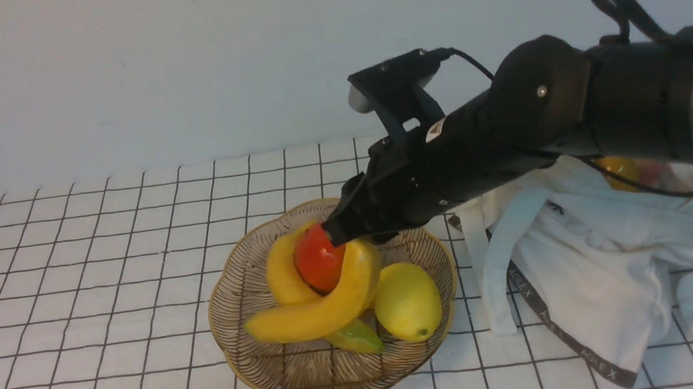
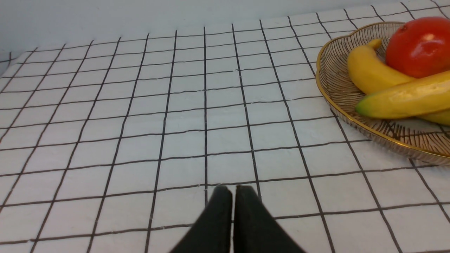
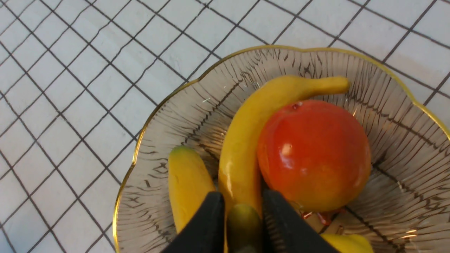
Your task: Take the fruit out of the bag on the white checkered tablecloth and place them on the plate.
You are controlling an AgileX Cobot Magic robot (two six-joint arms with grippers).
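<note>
A see-through plate (image 1: 263, 376), fluted with fine dark lines and edged in scalloped gold, sits at the centre of the front view on a white checkered tablecloth (image 1: 100, 324) ruled in thin black squares. Heaped in it are a smooth curved banana (image 1: 316, 317) at the front, another yellow banana (image 1: 283, 271) behind, a glossy red-orange round fruit (image 1: 318, 259) between them, the rear banana's greenish tip (image 1: 356, 337) low down, and a plump, dimpled yellow lemon (image 1: 407, 301) at the dish's right. The black right arm (image 1: 550, 98) reaches in from the upper right; its gripper (image 3: 244, 202) has its jaws parted around the front banana's stem end, though I can't tell whether they touch it. Right of the plate slumps the bag (image 1: 602, 274), soft, creased white cloth with looping straps and a dark lettered band; beyond the arm, at its upper part, show a yellow-orange piece (image 1: 618, 173) and a pinkish fruit (image 1: 652, 170). The left gripper (image 2: 233, 191) has its dark tips drawn together over bare checks, with open cloth spreading across the left of the frame up to the plate's rim.
</note>
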